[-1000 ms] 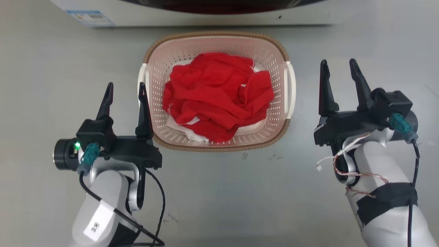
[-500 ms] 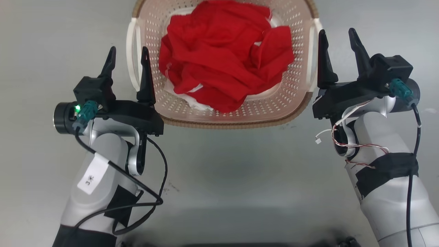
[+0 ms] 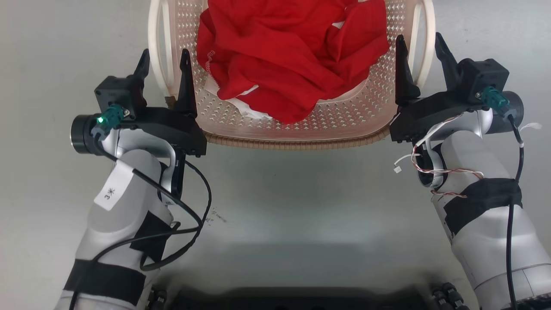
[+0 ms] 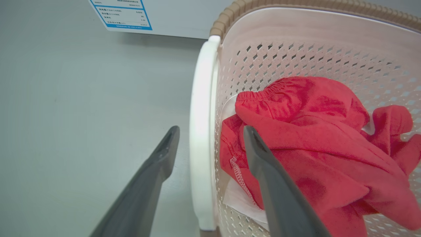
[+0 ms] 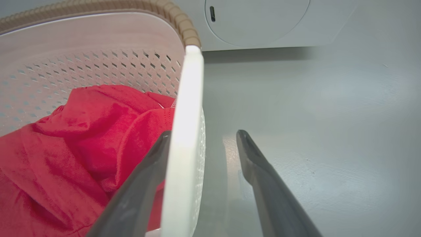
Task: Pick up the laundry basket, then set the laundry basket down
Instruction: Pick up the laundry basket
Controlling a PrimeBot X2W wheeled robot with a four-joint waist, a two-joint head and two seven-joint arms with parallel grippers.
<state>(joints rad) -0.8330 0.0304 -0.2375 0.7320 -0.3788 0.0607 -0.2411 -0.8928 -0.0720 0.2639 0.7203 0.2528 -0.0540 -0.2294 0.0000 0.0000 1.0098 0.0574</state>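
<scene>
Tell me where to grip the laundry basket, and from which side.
Take the laundry basket by its two white side handles, left gripper and right gripper each from the near end, jaws straddling the bar. Opposite handles keep the wide basket level.

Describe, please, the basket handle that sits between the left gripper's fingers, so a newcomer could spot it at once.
In front of the white washer stands the pink laundry basket with red cloth inside. Along its left side runs the handle, a bar between the open fingers of the left gripper. Unlike the ribbed brown rim and the holed pink wall, it is smooth, plain white.
</scene>
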